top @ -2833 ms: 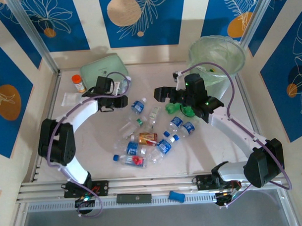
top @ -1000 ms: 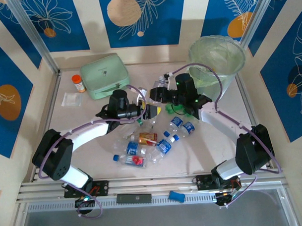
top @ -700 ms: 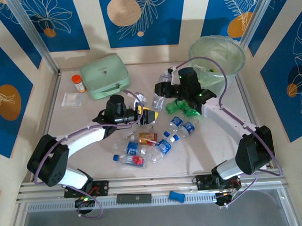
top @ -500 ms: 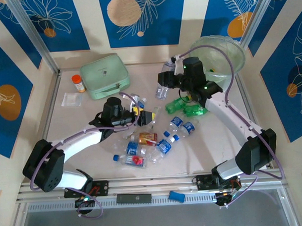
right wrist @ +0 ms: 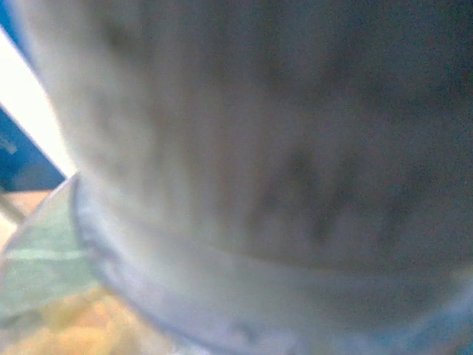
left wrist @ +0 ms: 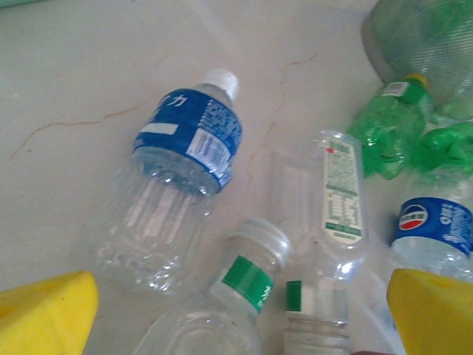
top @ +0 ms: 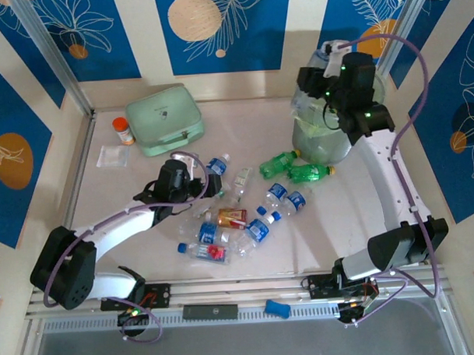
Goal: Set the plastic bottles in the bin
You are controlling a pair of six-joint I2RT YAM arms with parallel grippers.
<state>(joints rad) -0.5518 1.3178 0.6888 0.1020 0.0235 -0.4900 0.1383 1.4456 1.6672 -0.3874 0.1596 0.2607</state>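
my right arm is stretched long from its base, elbow low at the near right, white forearm running up the right side, wrist bent in over the round translucent grey-green bin (top: 320, 139) at the far right of the pale table (top: 243, 123). right gripper (top: 315, 75) sits above the bin's near-left rim, clamped on a clear plastic bottle (right wrist: 259, 148) that's a blurred mass right against the wrist camera; i can't read its label. my left arm is folded low, elbow at the near left, forearm angling up and right. left gripper (left wrist: 236, 318) points into the bottle pile with its yellow finger pads (left wrist: 44, 310) spread wide apart, holding nothing. just ahead of it lie a blue-labelled clear bottle with a white cap (left wrist: 188, 140), a clear bottle with a green-and-white label (left wrist: 341, 200) and a clear bottle with a green band (left wrist: 247, 285), all on their sides. two green plastic bottles (top: 279, 162) lie by the bin's base, on the table. more blue-labelled bottles (top: 258, 227) are scattered mid-table, near the front.
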